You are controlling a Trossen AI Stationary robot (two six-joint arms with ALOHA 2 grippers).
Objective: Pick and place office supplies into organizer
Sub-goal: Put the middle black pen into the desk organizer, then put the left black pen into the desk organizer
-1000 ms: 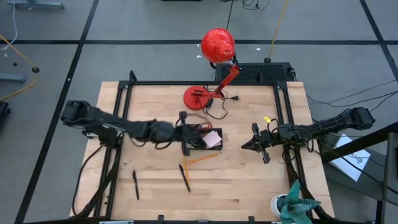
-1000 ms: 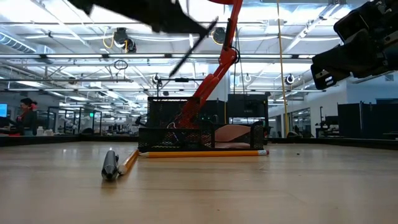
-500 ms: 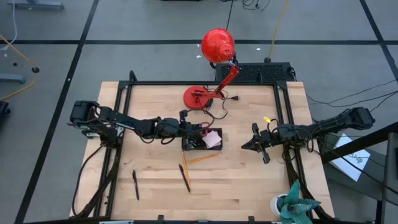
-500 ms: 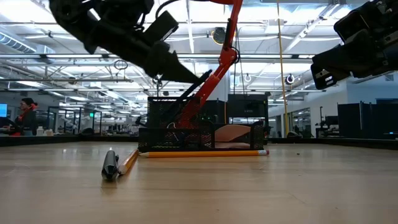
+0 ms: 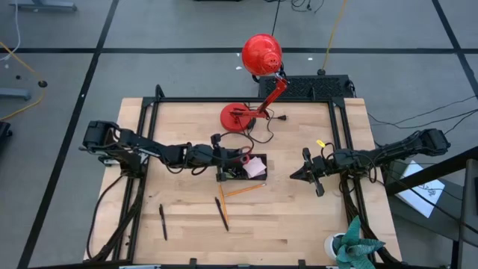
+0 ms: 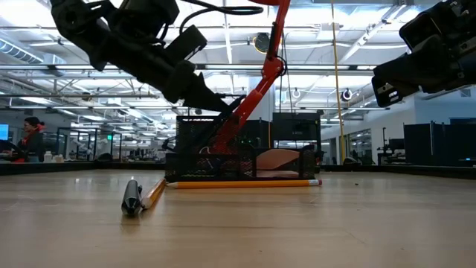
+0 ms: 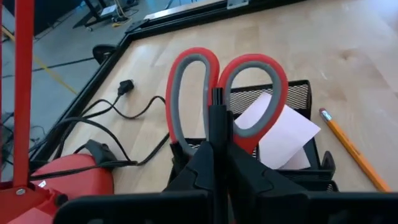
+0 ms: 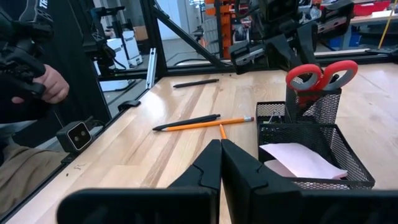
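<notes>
Over the organizer (image 5: pixel 240 169), left gripper (image 7: pixel 219 134) pinched narrow on a black pen in front of the red scissors (image 7: pixel 227 93) handles; blades appear seated in the tall mesh cup beside the pink pad (image 8: pixel 297 160). Step looks like depositing the pen; next calls for release and a straight lift clear. Pencils (image 5: pixel 243 190) and pens (image 5: pixel 163 222) lie on the table (image 5: pixel 299 224). Right gripper (image 5: pixel 305 174) closed, empty, parked well apart.

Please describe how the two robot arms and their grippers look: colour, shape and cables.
Both arms are black, made of rounded jointed segments. The left gripper and right gripper each end in two flat, tapered black fingers. Black cables loop along the left arm. No markings are readable.
</notes>
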